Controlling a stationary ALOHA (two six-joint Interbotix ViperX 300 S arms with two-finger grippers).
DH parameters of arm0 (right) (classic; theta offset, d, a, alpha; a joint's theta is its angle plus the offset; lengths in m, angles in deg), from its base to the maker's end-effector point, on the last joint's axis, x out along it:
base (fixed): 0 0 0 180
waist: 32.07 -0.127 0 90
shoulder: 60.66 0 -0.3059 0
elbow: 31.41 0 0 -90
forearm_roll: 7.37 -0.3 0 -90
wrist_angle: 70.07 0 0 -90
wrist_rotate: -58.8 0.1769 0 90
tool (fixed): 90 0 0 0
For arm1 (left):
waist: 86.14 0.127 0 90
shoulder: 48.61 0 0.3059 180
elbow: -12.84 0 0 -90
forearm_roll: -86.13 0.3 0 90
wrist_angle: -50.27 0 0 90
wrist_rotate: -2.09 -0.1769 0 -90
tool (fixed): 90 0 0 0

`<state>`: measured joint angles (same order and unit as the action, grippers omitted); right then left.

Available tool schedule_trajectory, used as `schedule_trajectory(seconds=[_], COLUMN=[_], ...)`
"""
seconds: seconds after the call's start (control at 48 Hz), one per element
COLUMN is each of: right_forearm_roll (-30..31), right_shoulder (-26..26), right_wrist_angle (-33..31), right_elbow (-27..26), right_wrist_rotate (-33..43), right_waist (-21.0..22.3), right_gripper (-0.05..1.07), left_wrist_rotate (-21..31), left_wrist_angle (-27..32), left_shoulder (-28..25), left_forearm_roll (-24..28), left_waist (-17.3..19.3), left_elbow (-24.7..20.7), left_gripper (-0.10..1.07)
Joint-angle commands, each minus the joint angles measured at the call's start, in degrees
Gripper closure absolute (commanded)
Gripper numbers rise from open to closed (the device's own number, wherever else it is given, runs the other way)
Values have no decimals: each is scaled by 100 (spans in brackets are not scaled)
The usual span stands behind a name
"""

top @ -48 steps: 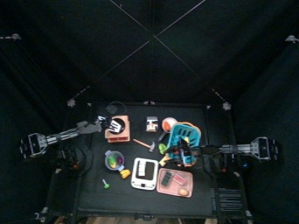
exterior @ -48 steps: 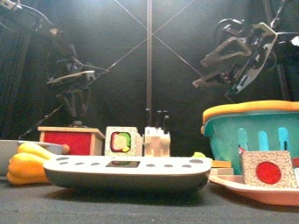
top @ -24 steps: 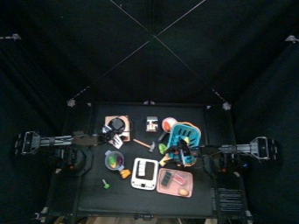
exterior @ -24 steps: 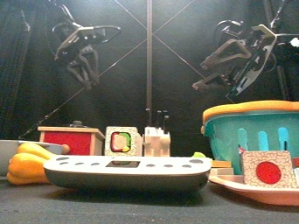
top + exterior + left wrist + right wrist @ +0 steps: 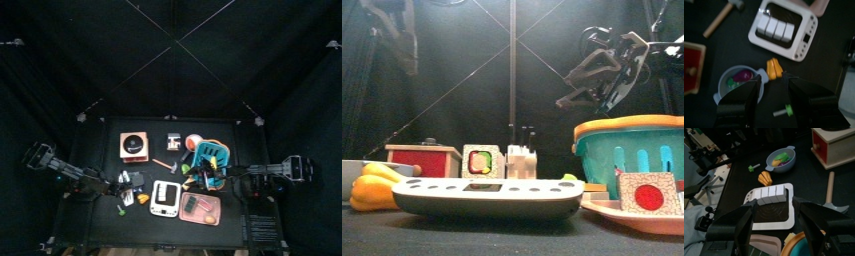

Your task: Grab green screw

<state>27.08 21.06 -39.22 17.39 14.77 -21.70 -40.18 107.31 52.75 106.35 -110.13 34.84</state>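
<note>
Green screw (image 5: pixel 783 111) lies loose on the worktop (image 5: pixel 724 55), just beyond the left gripper (image 5: pixel 771 100), whose jaws stand wide apart with nothing between them. In the left wrist view the screw shows in the gap between the two jaws, near an orange piece (image 5: pixel 774 69), with the bowl (image 5: pixel 741 84) close beside that piece. The bowl has a pale blue-grey wall and holds purple and green bits. Past the orange piece lies the white device (image 5: pixel 784 29), keys up, and a small wooden mallet (image 5: pixel 723 18) lies well apart from it. A red box (image 5: pixel 693 66) sits on the other side of the bowl from the screw.

From above, the screw (image 5: pixel 123 211) sits at the worktop's front left, near the bowl (image 5: pixel 131 182) and to the left of the device (image 5: pixel 164 197). The left gripper (image 5: pixel 130 181) hangs over the bowl.

The right gripper (image 5: pixel 774 228) hovers high beside the teal basket (image 5: pixel 207 155); its jaws are spread and hold nothing. Its wrist view looks over the device (image 5: pixel 769 203) towards the bowl (image 5: pixel 781 159) and the screw (image 5: pixel 753 167).
</note>
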Motion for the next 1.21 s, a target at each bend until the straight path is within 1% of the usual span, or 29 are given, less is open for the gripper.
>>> schedule_trajectory(seconds=[0.0,0.083,0.125,0.188,0.208,0.271,0.333,0.396,0.479,0.542,0.646,0.792,0.875,0.958,1.083,1.104,1.167,1.188], right_forearm_roll=[-9,-9,-9,-9,-9,-9,-9,-9,-9,0,53,246,369,448,483,483,519,527], right_shoulder=[-9,35,70,97,105,114,132,114,114,114,114,79,70,70,79,79,79,79], right_wrist_angle=[-35,-88,-114,-132,-132,-141,-141,-141,-141,-149,-176,-176,-185,-176,-176,-185,-176,-185], right_elbow=[-149,-185,-211,-220,-229,-255,-264,-264,-255,-264,-299,-352,-378,-404,-448,-457,-483,-483], right_wrist_rotate=[0,0,9,9,9,9,9,0,0,-9,-9,-9,-9,-9,-18,-18,-18,-18], right_waist=[0,0,0,9,0,0,0,-9,-9,-9,0,9,0,0,9,0,0,9], right_gripper=[12,12,12,12,12,12,12,12,11,11,12,12,12,12,11,12,12,12], left_wrist_rotate=[9,9,26,79,141,325,624,888,1318,1652,2355,3261,3832,4307,4983,5177,5502,5695], left_wrist_angle=[589,1204,1617,2013,2224,2549,2892,3120,3278,3287,3278,3270,3182,2848,2065,1898,1696,1644], left_shoulder=[-211,-457,-624,-782,-896,-1143,-1415,-1608,-1811,-1898,-1942,-1837,-1784,-1723,-1670,-1670,-1679,-1679], left_forearm_roll=[-316,-633,-809,-932,-993,-1081,-1187,-1239,-1266,-1283,-1274,-1222,-1178,-1151,-1046,-1002,-940,-923], left_waist=[-149,-264,-343,-404,-431,-475,-510,-571,-721,-835,-1028,-1011,-967,-967,-967,-967,-967,-967], left_elbow=[-308,-501,-650,-800,-870,-1002,-1160,-1266,-1362,-1415,-1441,-1187,-949,-712,-378,-299,-158,-88], left_gripper=[19,19,19,19,19,19,19,19,19,19,19,19,19,19,19,19,19,19])
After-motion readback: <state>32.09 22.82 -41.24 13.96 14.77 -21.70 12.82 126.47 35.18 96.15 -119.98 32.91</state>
